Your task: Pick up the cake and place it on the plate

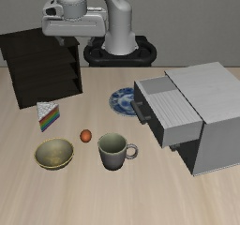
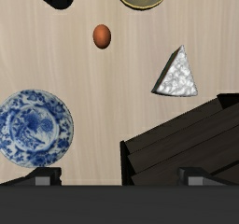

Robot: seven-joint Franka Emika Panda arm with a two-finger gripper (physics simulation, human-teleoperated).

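The cake (image 1: 47, 116) is a wedge with white icing and rainbow layers, standing on the wooden table in front of the black shelf. In the wrist view the cake (image 2: 176, 74) lies beside the shelf's corner. The blue-patterned plate (image 1: 124, 99) sits near the table's middle, next to the grey cabinet; the plate (image 2: 35, 127) has nothing on it. My gripper (image 1: 66, 39) hangs high over the black shelf, well above and behind the cake. Its fingers (image 2: 42, 176) are spread wide, so the gripper (image 2: 121, 179) is open with nothing between them.
A black shelf unit (image 1: 42, 65) stands at the exterior view's left. A grey cabinet (image 1: 202, 112) with its drawer pulled out stands at the right. An egg (image 1: 85, 135), a greenish bowl (image 1: 54, 155) and a mug (image 1: 114, 151) lie along the front.
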